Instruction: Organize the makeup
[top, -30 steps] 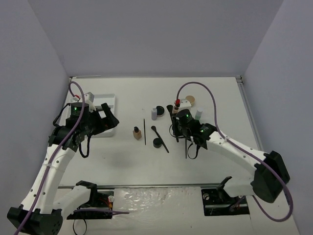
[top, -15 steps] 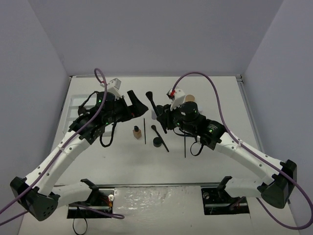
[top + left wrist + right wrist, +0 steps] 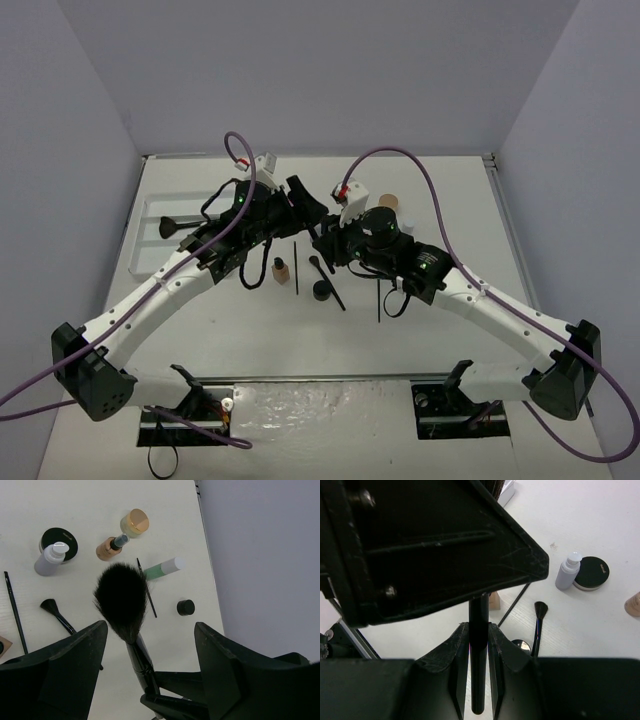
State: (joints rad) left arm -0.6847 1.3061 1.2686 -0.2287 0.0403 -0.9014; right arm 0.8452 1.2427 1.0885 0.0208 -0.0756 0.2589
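"Where is the big brush (image 3: pixel 121 600)?"

"Up in the air, to the right of the white tray (image 3: pixel 150 250). The right pincer (image 3: pixel 478 630) pinches its stick."

"And the left pincer (image 3: pixel 150 627)?"

"Spread wide, one finger on each side of the brush, not touching. The brush's long way runs from the right pincer into that gap, fluffy end pointing away."

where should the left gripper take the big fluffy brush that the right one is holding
Take the short black neck just below the bristles of the fluffy brush, above where the right gripper clamps the lower handle. Close the left gripper across it from either side, where its jaws already straddle it. That part is thin and stiff, while the bristles would only squash.
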